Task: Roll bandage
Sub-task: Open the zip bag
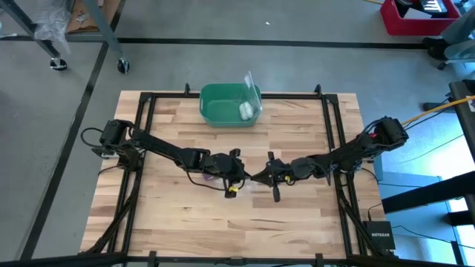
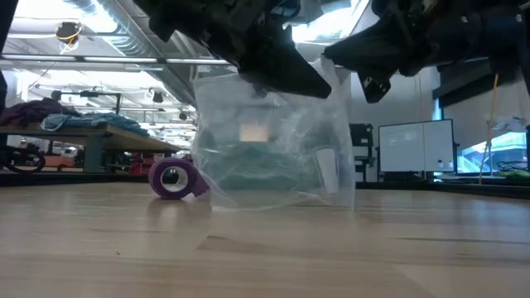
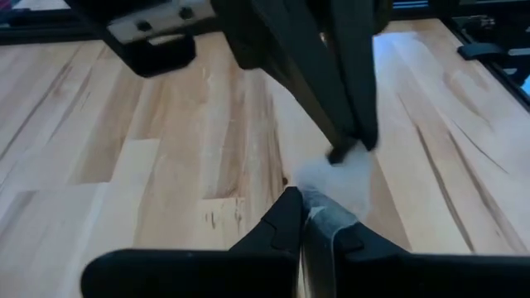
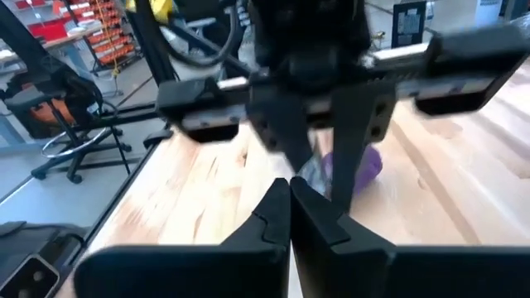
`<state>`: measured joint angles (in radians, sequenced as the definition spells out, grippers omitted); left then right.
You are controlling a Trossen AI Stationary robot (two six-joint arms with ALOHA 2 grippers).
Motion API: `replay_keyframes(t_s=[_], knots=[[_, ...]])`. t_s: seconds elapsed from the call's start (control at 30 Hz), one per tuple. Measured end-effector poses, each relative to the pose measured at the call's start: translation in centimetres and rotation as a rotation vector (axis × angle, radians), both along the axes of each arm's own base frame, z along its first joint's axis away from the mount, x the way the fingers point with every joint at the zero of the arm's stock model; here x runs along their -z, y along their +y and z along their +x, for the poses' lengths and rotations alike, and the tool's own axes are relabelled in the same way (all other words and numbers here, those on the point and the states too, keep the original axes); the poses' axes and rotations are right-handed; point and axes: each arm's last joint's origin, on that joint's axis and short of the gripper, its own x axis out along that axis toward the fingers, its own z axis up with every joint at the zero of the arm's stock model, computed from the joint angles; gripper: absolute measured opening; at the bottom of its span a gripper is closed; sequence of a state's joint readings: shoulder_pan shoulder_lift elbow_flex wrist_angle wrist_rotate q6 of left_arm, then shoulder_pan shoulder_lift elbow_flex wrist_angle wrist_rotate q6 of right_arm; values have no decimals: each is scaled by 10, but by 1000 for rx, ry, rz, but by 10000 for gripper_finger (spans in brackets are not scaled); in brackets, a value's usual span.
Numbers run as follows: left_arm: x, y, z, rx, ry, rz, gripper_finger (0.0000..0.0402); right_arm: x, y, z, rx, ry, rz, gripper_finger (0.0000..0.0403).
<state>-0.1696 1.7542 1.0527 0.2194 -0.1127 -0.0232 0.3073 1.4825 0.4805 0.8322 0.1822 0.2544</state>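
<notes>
Nearest to us in the low view is the bare wooden counter (image 2: 265,248), and standing on it just behind is a clear plastic bag (image 2: 277,141), held up by its top edge from above. From overhead, both arms meet at the middle of the counter, well short of the green bin (image 1: 230,104) at the far edge, which holds a small white roll (image 1: 245,111).

The left tool (image 1: 236,176) has its fingers pressed together on one part of the bag's rim; its own wrist view shows crumpled plastic pinched between them. The right tool (image 1: 261,176) faces it, fingers also pressed together, seemingly on the rim just beside. Whether it truly grips the plastic we cannot quite tell, since in its wrist view the tips look closed with no plastic clearly between them.

The bandage (image 2: 174,178) is already a compact purple roll, lying on its side on the counter just beside the bag, on the left-arm side and outside it. So we judge the rolling done and the step in hand to be bagging: getting the mouth open.

Next, we think, the tools must draw apart to spread the rim without tearing or losing the thin film. One must then let go to fetch the roll while the other keeps the mouth up.
</notes>
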Motion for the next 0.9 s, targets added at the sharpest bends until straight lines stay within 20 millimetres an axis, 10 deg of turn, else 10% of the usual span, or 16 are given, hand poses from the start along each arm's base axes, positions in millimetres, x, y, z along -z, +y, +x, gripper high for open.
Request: replay_keyframes(t_s=[0.5, 0.9], knots=[[0, 0, 0, -2, 1, 4, 1, 20, 0, 0, -6, 132, -49, 90], [1, 0, 0, 4, 6, 4, 1, -3, -5, -16, -38, 144, -202, 124]])
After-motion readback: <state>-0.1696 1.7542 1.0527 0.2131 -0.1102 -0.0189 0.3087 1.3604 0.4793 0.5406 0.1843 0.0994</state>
